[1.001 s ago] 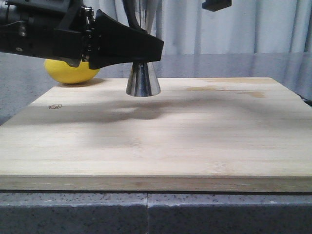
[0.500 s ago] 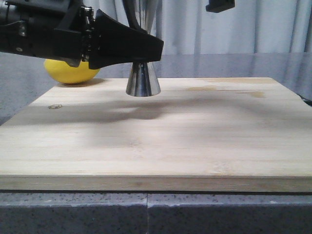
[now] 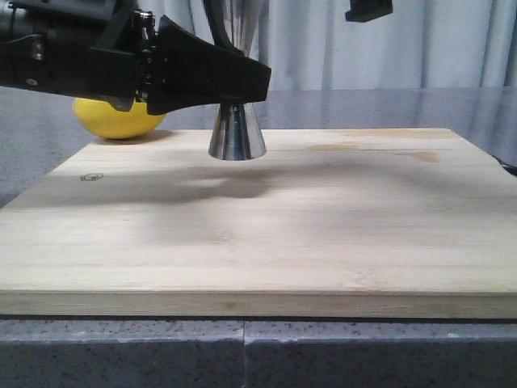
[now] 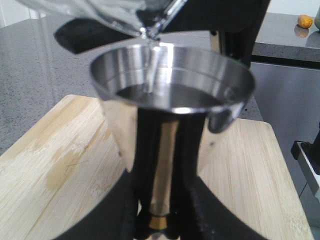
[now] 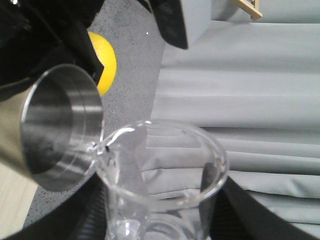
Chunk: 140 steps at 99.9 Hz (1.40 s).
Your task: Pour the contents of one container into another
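Left gripper clamped on steel jigger, upright above board. Right gripper grips glass beaker, tipped at rim — thin stream falling. Front view: right arm edged slightly sideways; pour continuing.

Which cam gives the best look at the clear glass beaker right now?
Right wrist view: the small clear glass beaker fills the frame, open mouth and pour lip resting at the rim of the shiny steel jigger. Left wrist view catches only its tilted lip above the jigger cup. Front view does not show it.
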{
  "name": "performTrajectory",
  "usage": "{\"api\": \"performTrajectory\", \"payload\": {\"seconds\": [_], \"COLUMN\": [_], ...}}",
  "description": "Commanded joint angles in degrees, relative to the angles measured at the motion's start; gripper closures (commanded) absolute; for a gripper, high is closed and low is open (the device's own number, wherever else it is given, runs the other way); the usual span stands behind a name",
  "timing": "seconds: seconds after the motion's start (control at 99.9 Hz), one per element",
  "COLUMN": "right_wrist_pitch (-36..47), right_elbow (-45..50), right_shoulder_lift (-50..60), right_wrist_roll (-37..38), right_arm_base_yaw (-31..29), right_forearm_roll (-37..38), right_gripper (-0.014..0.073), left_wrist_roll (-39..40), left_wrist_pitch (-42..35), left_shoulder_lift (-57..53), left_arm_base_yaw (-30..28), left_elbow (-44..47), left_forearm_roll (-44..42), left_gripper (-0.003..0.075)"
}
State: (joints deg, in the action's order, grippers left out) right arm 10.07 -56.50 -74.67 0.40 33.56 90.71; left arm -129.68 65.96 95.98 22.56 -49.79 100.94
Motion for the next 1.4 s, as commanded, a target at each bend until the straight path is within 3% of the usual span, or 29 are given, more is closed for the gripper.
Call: {"api": "performTrajectory", "payload": {"seconds": [0.0,1.241,1.391], "right_wrist_pitch": [0.09,-0.93,-0.93], "right_elbow": [-2.31,-2.31,-2.31], "right_shoulder_lift": [1.61,1.61,1.61], "right_wrist_roll": [0.07,0.33,3.73], "right_arm_base_yaw": [-0.05,-0.05,-0.05], "right_forearm_roll": [0.71,2.81,2.82], "right_gripper": [0.0410,0.0410,0.0410], "left_wrist_roll": [0.56,0.56,0.56], "left_wrist_pitch": [6.69,6.69,6.69], "left_shoulder_lift": [-2.59,-2.59,-2.59], "left_arm_base_yaw": [0.39,0.39,0.39], "left_elbow": [-1.60,-1.60,-1.60], "left_forearm_roll": [3.52,3.52,3.52], "left_gripper": [0.0739,0.0739,0.0739]}}
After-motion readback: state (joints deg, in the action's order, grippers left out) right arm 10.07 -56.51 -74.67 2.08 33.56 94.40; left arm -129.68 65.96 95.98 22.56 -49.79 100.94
